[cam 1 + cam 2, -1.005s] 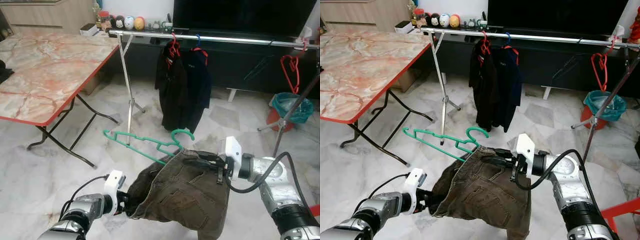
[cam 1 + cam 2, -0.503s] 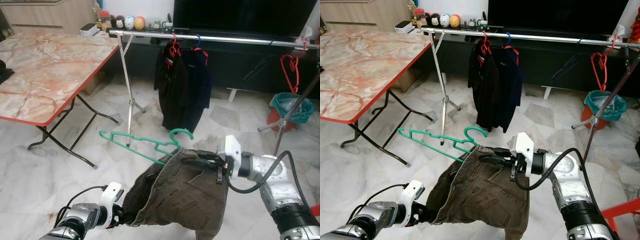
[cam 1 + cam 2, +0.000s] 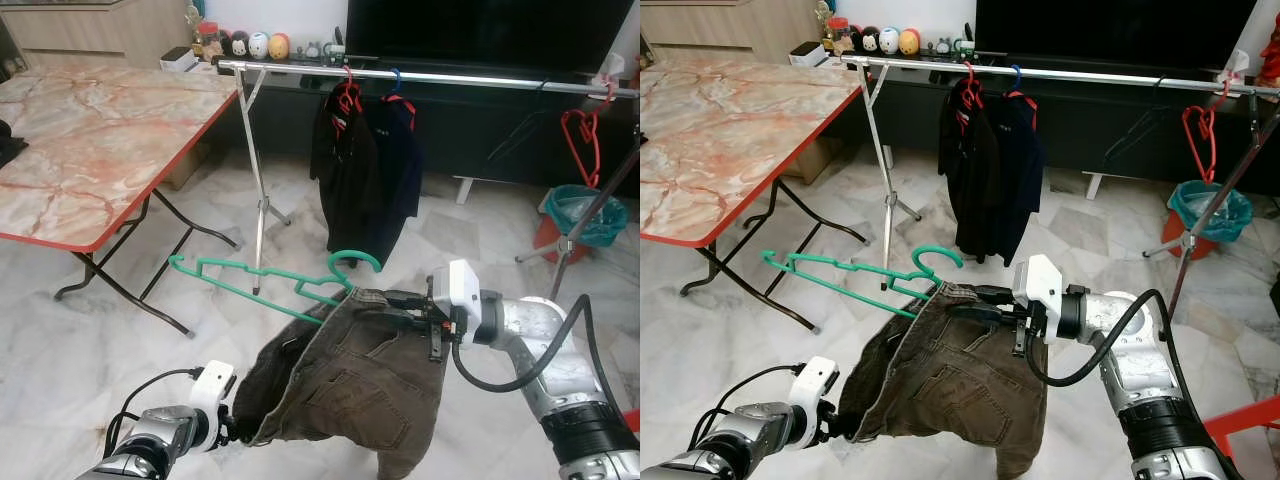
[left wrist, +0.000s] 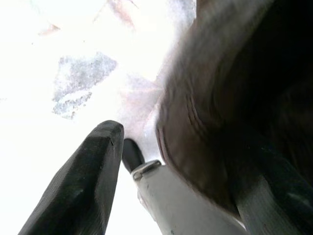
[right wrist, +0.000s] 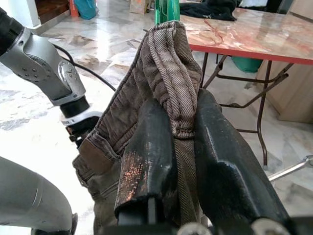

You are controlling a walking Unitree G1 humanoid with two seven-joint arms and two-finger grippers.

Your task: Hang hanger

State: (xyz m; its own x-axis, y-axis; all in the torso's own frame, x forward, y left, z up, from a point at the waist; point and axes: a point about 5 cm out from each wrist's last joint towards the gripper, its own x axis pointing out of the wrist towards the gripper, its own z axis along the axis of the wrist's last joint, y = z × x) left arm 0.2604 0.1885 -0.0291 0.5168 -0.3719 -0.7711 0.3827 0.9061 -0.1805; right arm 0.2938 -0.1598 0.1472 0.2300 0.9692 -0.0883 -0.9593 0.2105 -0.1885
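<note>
A green hanger (image 3: 250, 280) sticks out to the left of a pair of brown trousers (image 3: 370, 370), with its hook (image 3: 355, 258) above the waistband. My right gripper (image 3: 392, 303) is shut on the waistband, which is pinched between its fingers (image 5: 156, 147) in the right wrist view. Low on the left, my left gripper (image 3: 233, 430) is open at the trousers' lower corner, with the cloth against its finger (image 4: 83, 186). The silver rail (image 3: 450, 77) runs across the back, well beyond and above the hanger.
Dark clothes (image 3: 365, 170) hang on the rail, and an empty red hanger (image 3: 580, 135) hangs at its right end. A marble-topped folding table (image 3: 90, 130) stands on the left. A teal bin (image 3: 580, 215) sits at the right by the rail's leg.
My right gripper has moved left and slightly up with the waistband, and the green hanger has swung further left. My left gripper has sunk lower, still at the trousers' corner.
</note>
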